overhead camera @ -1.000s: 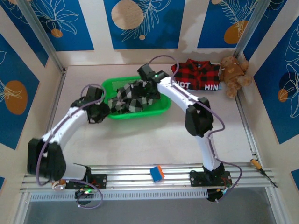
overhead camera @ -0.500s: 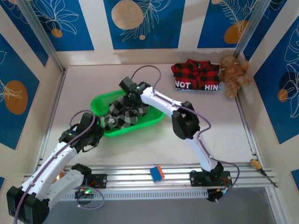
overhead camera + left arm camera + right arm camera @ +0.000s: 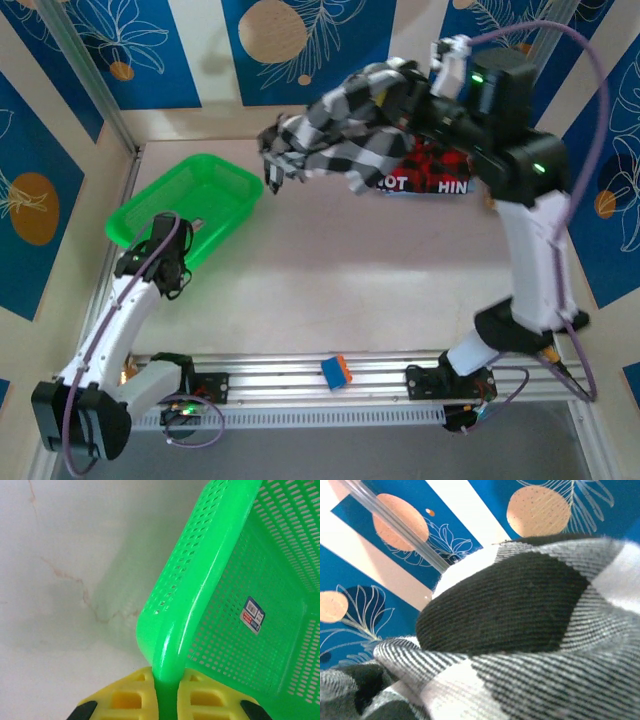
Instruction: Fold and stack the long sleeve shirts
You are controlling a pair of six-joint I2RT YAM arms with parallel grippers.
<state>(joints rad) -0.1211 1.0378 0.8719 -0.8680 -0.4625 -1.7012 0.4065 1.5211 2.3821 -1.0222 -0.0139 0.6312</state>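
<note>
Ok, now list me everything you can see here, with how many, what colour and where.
checked shirt: one, black and white, hanging in the air over the back of the table
plaid shirt: one, red and black with white letters, back right, partly hidden by the checked shirt
basket: one, green, empty, back left
small block: one, blue and orange, on the metal rail at the near edge
left end effector: one, yellow fingers, shut on the basket's rim
right end effector: one, dark, raised at back right, gripping the checked shirt
</note>
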